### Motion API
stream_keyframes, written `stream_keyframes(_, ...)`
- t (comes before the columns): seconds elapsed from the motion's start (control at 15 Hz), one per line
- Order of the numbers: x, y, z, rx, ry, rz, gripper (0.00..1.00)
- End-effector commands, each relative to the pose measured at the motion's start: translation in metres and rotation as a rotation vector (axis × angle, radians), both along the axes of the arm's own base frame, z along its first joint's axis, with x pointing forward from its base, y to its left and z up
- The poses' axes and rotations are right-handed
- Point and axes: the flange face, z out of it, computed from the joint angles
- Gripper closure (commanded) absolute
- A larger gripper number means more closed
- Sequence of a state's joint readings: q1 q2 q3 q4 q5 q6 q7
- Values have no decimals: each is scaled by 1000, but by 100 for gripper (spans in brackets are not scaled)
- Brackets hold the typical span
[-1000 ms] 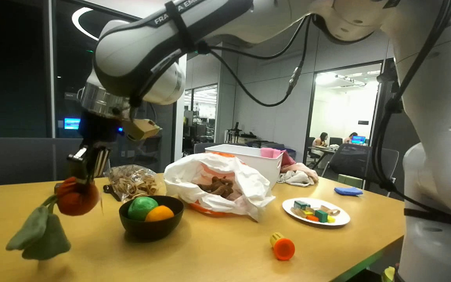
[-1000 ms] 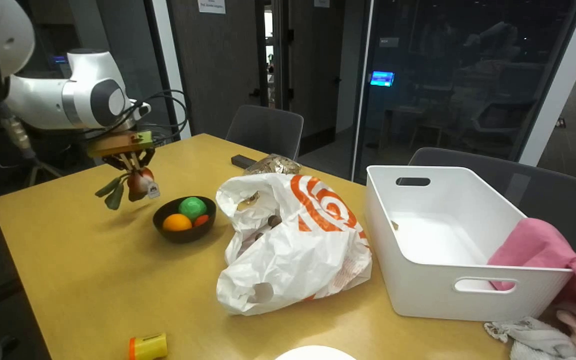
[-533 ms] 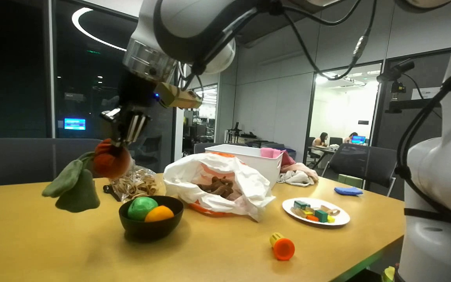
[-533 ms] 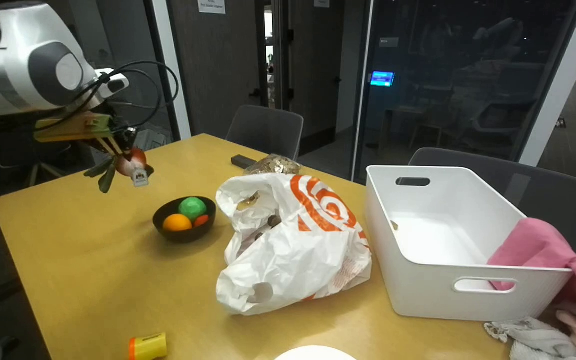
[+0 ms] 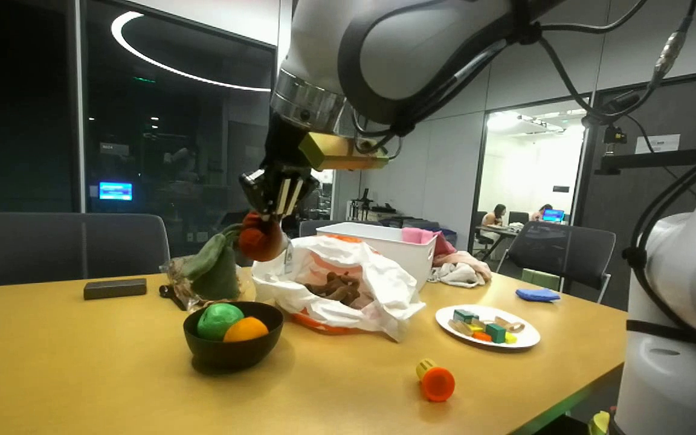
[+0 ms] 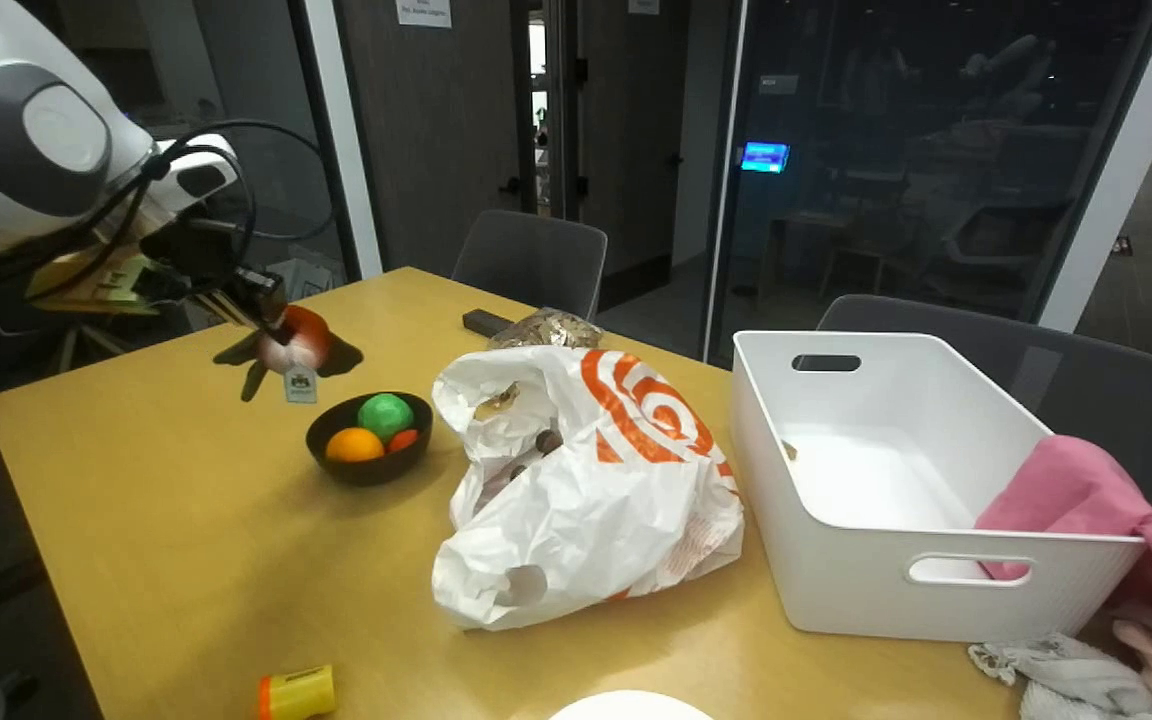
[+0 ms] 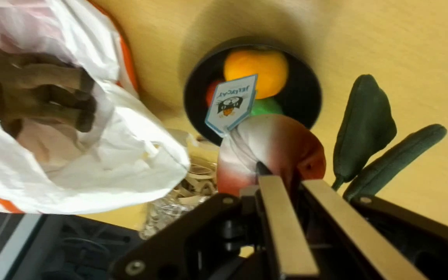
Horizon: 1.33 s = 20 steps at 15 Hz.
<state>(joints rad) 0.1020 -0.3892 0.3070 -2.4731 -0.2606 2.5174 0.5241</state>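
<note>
Gripped plush (image 5: 260,237), orange fruit (image 5: 247,330) in bowl (image 5: 234,357)

Plush toy (image 7: 276,146): round-bodied, red shading to off-white. Short stem (image 7: 337,183) at one end carries two flat, dull-green leaves (image 7: 364,124), which droop to one side. White tag (image 7: 231,103), blue-edged, printed with lettering and a black cat-like figure, dangles from the paler part. Toy pinched, airborne, tipped on its side above the tabletop (image 5: 336,386); in the wrist view overlaps the black bowl (image 7: 301,91).
</note>
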Motion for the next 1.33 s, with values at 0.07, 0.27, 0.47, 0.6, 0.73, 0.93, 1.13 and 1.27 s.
stream_keyframes(0.07, 22, -73, 7, -77, -18, -244, 95)
stream_keyframes(0.27, 41, -122, -14, -120, 43, -410, 95)
stream_keyframes(0.47, 53, -146, -55, -139, 139, -564, 95)
stream_keyframes(0.6, 61, -152, -82, -138, 187, -615, 95)
stream_keyframes(0.73, 72, -159, -102, -149, 205, -665, 95)
stream_keyframes(0.93, 81, -173, -104, -207, 178, -774, 93)
stream_keyframes(1.13, 87, -192, -99, -244, 191, -859, 93)
stream_keyframes(1.27, 89, -199, -87, -248, 166, -897, 94)
